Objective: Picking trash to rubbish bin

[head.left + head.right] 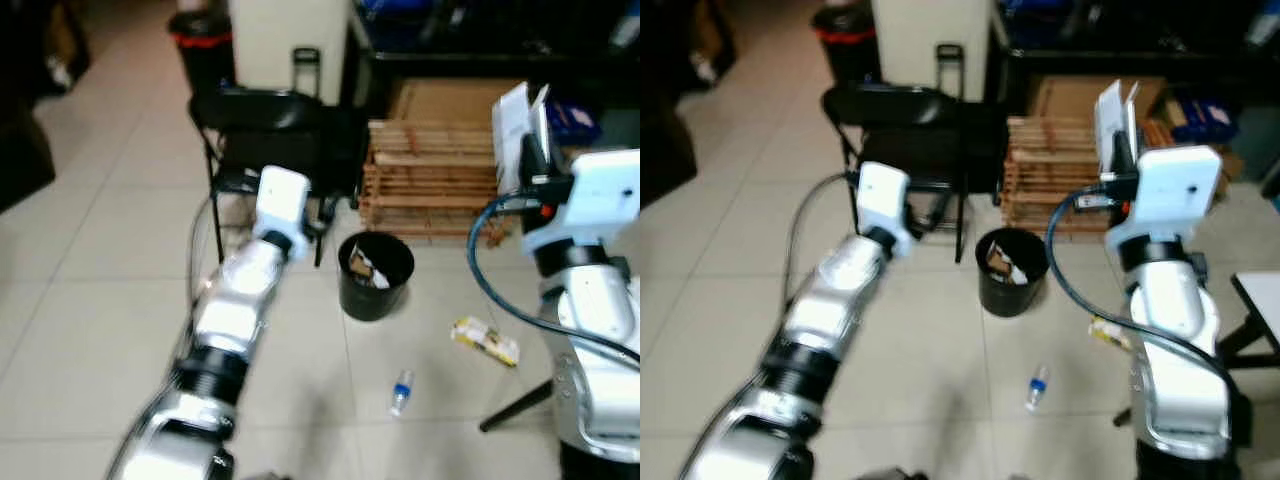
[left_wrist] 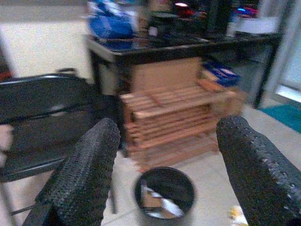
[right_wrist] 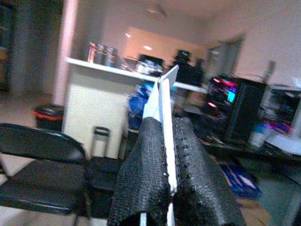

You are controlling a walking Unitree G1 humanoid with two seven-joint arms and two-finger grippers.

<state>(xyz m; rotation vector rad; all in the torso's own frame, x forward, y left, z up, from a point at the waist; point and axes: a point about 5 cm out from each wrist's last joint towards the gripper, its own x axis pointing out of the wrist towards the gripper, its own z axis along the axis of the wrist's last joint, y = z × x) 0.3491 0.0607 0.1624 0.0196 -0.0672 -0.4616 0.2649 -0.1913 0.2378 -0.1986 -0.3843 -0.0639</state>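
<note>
Right tool (image 3: 167,165) pinches white card (image 3: 163,101) to the right of bin (image 1: 375,273).

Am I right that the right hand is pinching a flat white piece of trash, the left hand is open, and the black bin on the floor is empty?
Not quite: the black bin is not empty. The left wrist view shows scraps lying inside it. The rest holds: the right hand is shut on the flat white piece of trash, and the left hand is open.
</note>
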